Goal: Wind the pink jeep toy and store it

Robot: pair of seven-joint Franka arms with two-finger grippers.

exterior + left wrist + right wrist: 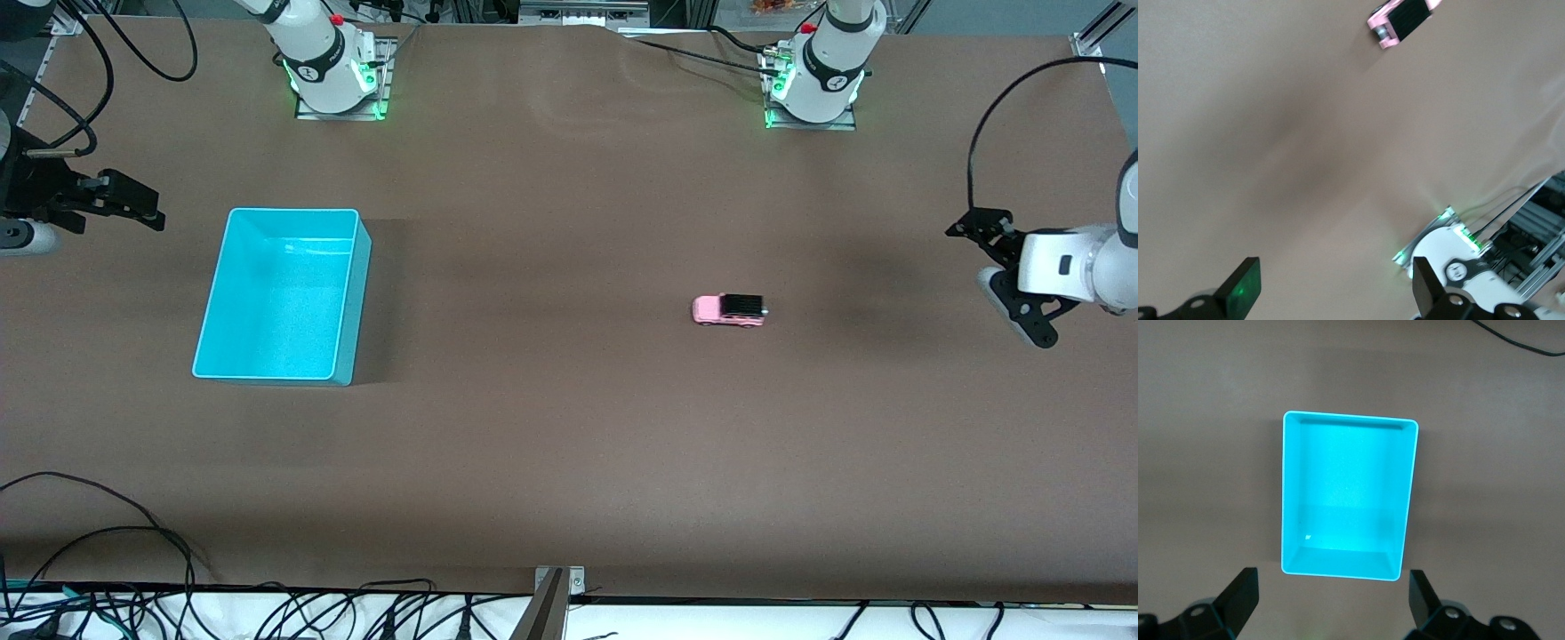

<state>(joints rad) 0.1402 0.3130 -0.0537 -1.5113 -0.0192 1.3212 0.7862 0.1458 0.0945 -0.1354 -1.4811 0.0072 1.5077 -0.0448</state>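
Big brown desk, flat and wide. On it, an open turquoise plastic bin, toward the right arm's end of the desk. Left hand up in the air over the desk's edge, well apart from the bin, fingers spread wide, holding nothing. Right hand up over the desk near the bin, fingers spread wide too, holding nothing. Tiny light-pink toy jeep with a black roof on its wheels on the desk, well apart from the bin, toward the left arm's end.
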